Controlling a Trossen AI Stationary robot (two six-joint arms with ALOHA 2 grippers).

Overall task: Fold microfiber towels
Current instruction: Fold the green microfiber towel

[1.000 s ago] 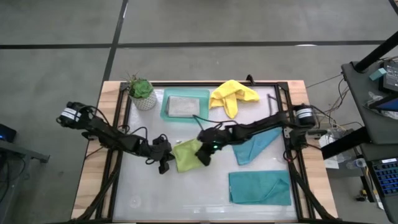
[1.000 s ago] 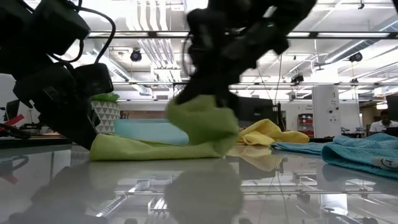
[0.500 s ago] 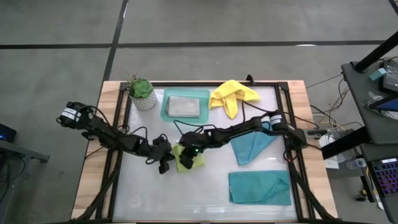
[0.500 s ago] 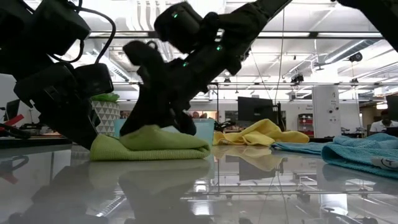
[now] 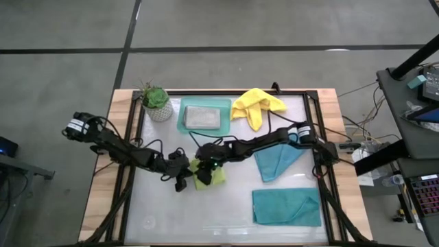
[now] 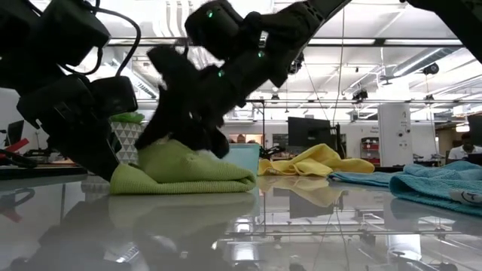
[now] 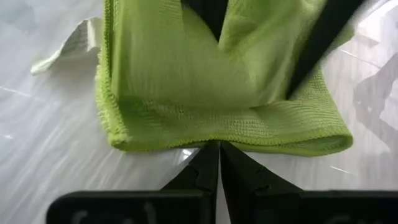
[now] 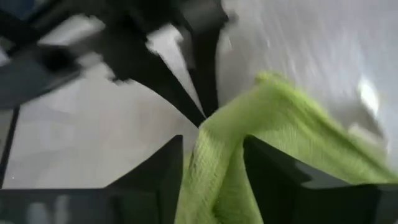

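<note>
High view: lime green towel [image 5: 208,174] mid-table, doubled over, between left gripper [image 5: 184,173] and right gripper [image 5: 203,163]; low view: fold humped up under right gripper; left wrist view: jaws shut, pinning the edge; right wrist view: jaws parted astride the fold, apparently releasing.
</note>
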